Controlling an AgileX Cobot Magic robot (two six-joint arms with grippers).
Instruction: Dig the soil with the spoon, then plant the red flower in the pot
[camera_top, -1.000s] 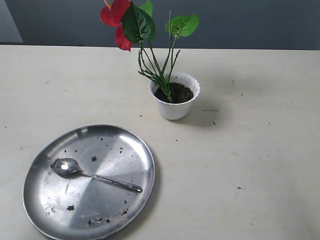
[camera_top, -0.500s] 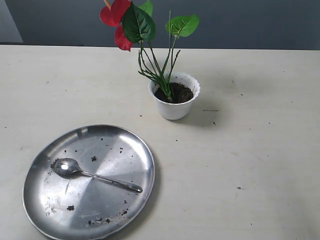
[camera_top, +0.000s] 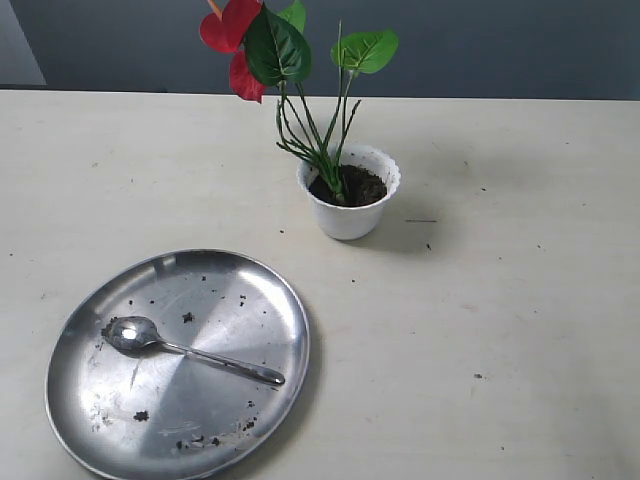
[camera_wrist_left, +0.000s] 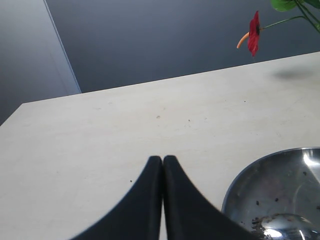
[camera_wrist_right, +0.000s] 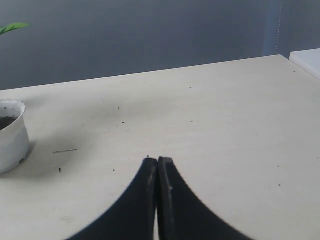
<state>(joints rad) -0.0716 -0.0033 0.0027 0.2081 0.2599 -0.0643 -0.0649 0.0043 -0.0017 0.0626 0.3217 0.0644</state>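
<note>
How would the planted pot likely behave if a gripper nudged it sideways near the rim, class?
The pot looks small and light, so it would probably slide easily on the smooth table. The red flower stands tall and leans left, so it may tip that way. Loose soil could spill.

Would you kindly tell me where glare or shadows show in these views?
Exterior view: soft shadow right of the pot, dull sheen on the steel plate. Left wrist view: bright glare on the plate rim. Right wrist view: even light, faint shadow beside the pot.
</note>
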